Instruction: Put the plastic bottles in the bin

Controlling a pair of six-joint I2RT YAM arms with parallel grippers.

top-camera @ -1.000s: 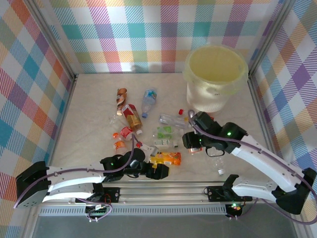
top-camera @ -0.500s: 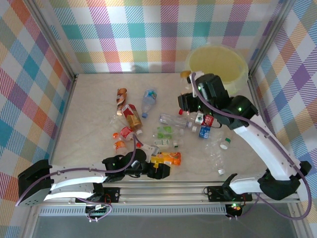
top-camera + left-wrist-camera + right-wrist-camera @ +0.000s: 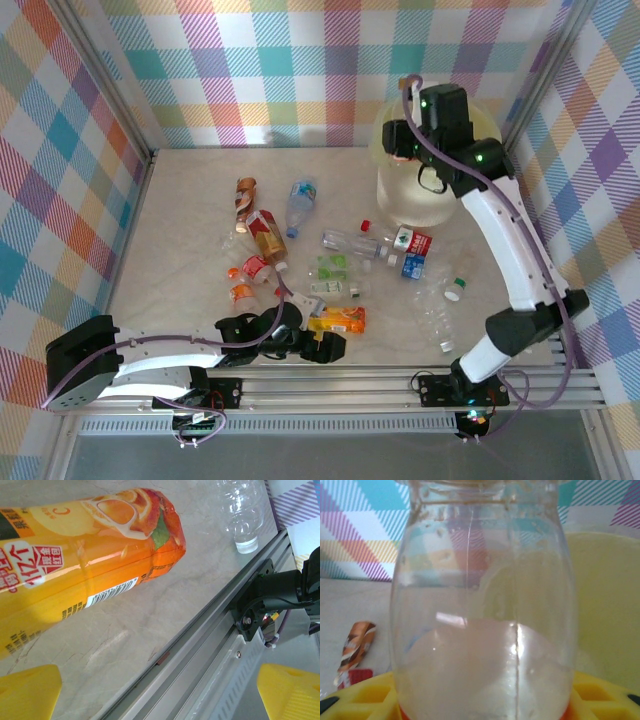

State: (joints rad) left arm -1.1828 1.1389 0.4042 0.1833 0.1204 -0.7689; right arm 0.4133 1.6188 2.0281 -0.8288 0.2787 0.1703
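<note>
My right gripper is raised at the left rim of the bin and is shut on a clear plastic bottle. Through the bottle, the right wrist view shows the bin's yellow inside. My left gripper lies low near the table's front edge, open, with its yellow fingertips apart and nothing between them. An orange-labelled bottle lies just beyond those fingertips, also seen from above. Several other plastic bottles lie mid-table, among them a brown one and a red-labelled one.
A clear crushed bottle and a white cap lie right of centre, and a red cap lies near the bin. The metal front rail runs close under my left gripper. Checked walls close in three sides.
My right arm has lifted from the table's middle up and back to the bin's rim, carrying the clear bottle. The left arm has barely shifted.
</note>
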